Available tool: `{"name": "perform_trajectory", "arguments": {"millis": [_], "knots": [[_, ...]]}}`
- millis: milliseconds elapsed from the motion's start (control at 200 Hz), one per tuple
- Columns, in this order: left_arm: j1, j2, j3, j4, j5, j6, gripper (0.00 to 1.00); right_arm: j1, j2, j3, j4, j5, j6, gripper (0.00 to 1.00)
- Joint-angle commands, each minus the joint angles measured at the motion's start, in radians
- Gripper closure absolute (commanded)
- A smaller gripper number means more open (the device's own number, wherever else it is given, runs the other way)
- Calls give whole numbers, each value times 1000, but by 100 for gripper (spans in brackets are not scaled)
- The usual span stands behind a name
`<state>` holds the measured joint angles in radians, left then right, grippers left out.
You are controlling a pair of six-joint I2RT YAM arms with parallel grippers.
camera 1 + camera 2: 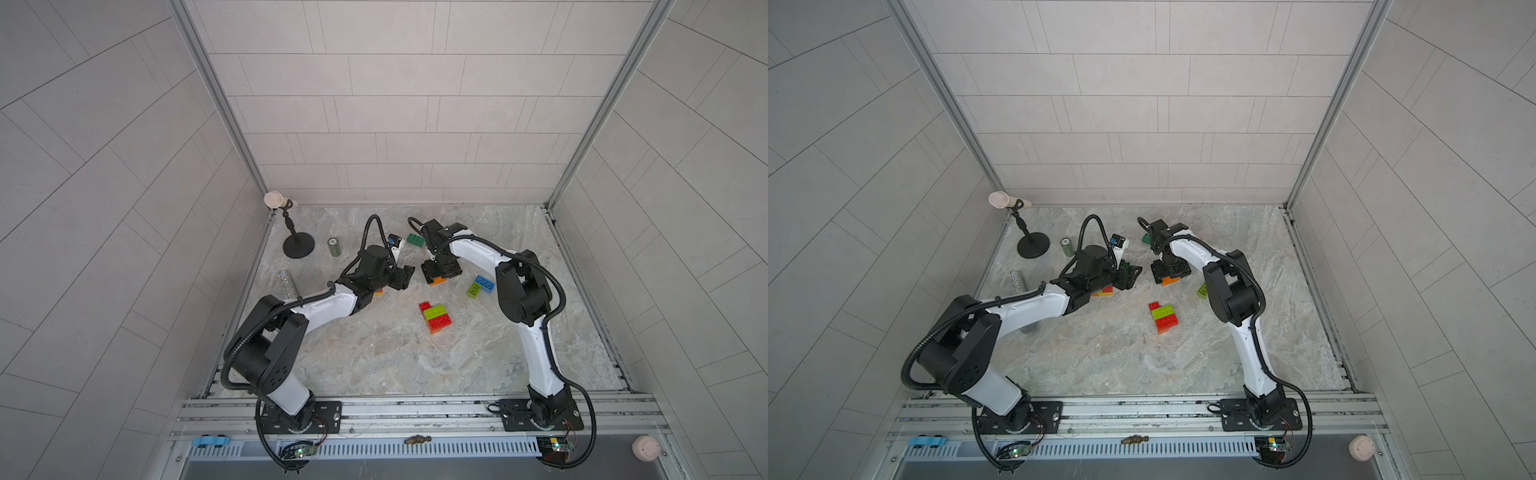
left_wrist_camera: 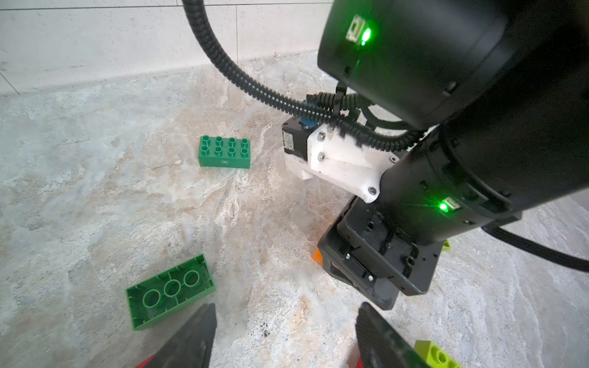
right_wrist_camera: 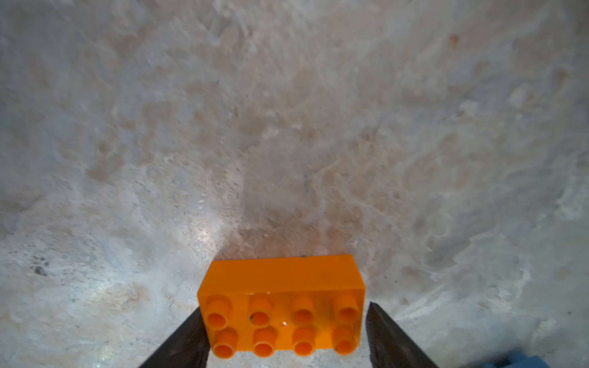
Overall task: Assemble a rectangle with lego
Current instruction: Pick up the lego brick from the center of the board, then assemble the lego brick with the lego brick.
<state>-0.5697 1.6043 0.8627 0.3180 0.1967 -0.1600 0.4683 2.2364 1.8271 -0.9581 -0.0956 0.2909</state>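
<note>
The orange brick (image 3: pixel 280 306) sits studs-up on the counter (image 3: pixel 287 127) between the right jaws, which stand a sliver wider than its length and grip nothing yet. It looks light, stiff and slick; I'd pinch the flat end faces squarely, below the studs. The left jaws gape empty, an upturned green brick (image 2: pixel 170 291) lying just beside one tip.

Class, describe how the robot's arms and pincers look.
Left arm and right arm: white tapered links, bulky black joints. Black ribbed cable loops along each. Green lights glow on the right arm's black housings. Left pincer and right pincer each have two dark wedge-shaped fingers.
</note>
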Motion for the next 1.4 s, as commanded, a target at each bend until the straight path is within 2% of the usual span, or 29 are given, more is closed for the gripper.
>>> {"name": "perform_trajectory", "arguments": {"millis": [0, 515, 816, 1051, 1396], "knots": [[-3, 0, 7, 19, 18, -4, 26, 1, -11, 26, -37, 22, -15, 25], [-3, -16, 12, -9, 13, -10, 27, 8, -19, 37, -57, 27, -3, 37], [-13, -117, -32, -96, -12, -17, 28, 25, -166, -106, -35, -28, 24, 40], [-24, -140, -78, -104, -25, -48, 28, 75, -260, -198, -6, -68, 75, 41], [-38, -118, -107, -79, -23, -67, 28, 161, -276, -239, 11, -35, 109, 42]]}}
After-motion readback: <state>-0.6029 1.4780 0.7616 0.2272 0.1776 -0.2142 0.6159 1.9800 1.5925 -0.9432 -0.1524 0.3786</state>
